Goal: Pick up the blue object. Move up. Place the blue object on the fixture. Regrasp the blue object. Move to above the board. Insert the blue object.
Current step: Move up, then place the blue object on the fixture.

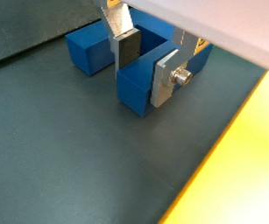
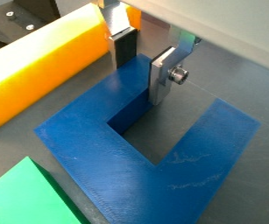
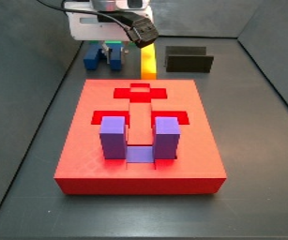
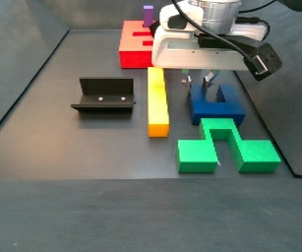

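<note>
Claw (image 1: 148,59) is straddling one prong of the blue block (image 2: 160,162), fingers closed on it; off-centre grip risks twisting it against the yellow bar (image 2: 43,70).

Dark grey floor (image 4: 61,148) carrying 5 pieces and the fixture.

The board (image 3: 109,159) lies flat in the middle of the floor in a side view, a purple U-shaped block (image 3: 139,137) seated in its recess. The fixture (image 4: 103,95) sits apart on bare floor, across the yellow bar (image 4: 157,101) from the blue object. The yellow bar lies flat on the floor, running lengthwise between them. The blue object (image 4: 216,104) rests on the floor just beside the bar, and the gripper (image 2: 144,61) stands over it with 1 finger inside its slot and 1 outside a prong. The green block (image 4: 224,146) lies flat just beyond the blue object's end.
</note>
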Controlling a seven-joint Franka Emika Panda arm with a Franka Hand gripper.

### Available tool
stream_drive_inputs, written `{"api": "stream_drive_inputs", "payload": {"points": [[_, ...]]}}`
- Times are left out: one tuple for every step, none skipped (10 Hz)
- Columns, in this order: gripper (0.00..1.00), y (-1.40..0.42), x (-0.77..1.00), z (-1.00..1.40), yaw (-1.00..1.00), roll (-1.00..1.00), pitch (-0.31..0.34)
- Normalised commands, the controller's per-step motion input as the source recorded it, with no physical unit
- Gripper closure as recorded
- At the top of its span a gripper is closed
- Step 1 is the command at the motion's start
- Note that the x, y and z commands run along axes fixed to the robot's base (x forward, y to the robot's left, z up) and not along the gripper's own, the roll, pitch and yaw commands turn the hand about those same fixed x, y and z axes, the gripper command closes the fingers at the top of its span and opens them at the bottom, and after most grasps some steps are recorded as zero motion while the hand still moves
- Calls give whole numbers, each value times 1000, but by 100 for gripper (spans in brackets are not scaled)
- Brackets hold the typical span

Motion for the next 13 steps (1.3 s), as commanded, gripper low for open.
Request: {"api": "stream_drive_inputs", "payload": {"points": [[100, 0, 9, 833, 1, 1, -3], [100, 11, -49, 594, 1, 31, 25], [100, 0, -30, 294, 1, 70, 1], [100, 0, 3, 0, 0, 0, 6], [100, 0, 371, 126, -300, -197, 291], [100, 0, 526, 511, -334, -283, 446], [100, 0, 531, 826, -291, -406, 551], [100, -34, 469, 931, -303, -403, 489], [100, -89, 443, 946, -223, -317, 474], [100, -157, 317, 771, -49, -249, 314], [100, -223, 237, 706, 0, -211, 126], [100, -243, 197, 574, 166, -66, 0], [100, -146, 66, 389, 280, -797, -251]]}}
